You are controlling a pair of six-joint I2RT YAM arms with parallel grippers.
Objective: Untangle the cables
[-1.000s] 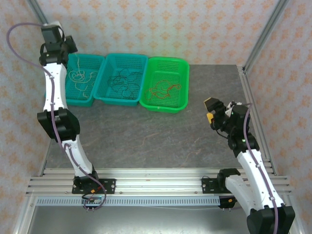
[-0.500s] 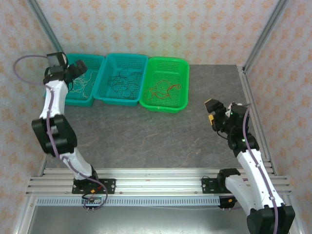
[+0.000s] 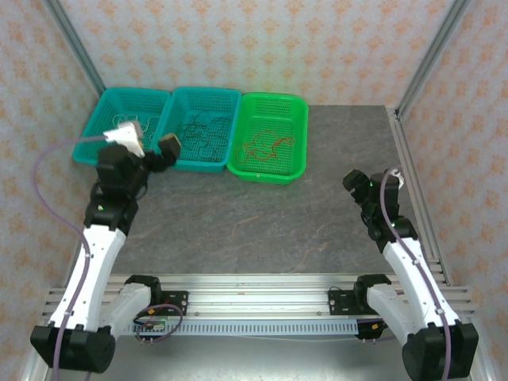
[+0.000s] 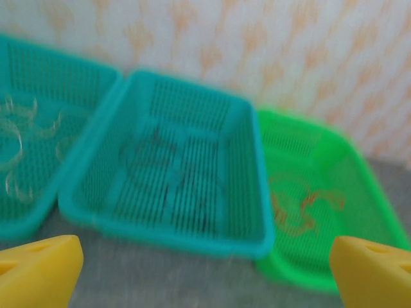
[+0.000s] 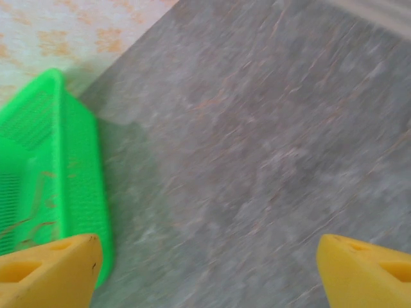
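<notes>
1. lowest in the top view, the aluminium rail (image 3: 254, 295) runs across the frame and carries both arm bases, one at lower left and one at lower right.
2. above it, the grey table (image 3: 262, 226) takes up the middle of the frame.
3. the right gripper (image 5: 205, 269) is at the right of the top view, over the table and well apart from the baskets. in its blurred wrist view the yellow fingertips (image 5: 366, 269) sit in the two lower corners, so the jaws are spread wide and empty.
4. the left gripper (image 4: 205, 274) is left of centre in the top view, near the front rims of the two teal baskets. its yellow pads (image 4: 38, 269) also sit in the lower corners of the wrist view, spread wide and holding nothing.
5. the cables lie in the row of three baskets in the upper left of the top view:
   - the pale cable (image 4: 19, 138) is in the left teal basket (image 3: 91, 125)
   - the dark cable (image 3: 194, 131) is in the middle teal basket (image 3: 208, 90)
   - the red-orange cable (image 4: 307, 200) is in the green basket (image 3: 267, 176) at the right end of the row
6. the patterned wall (image 3: 262, 48) fills the top of the frame.
</notes>
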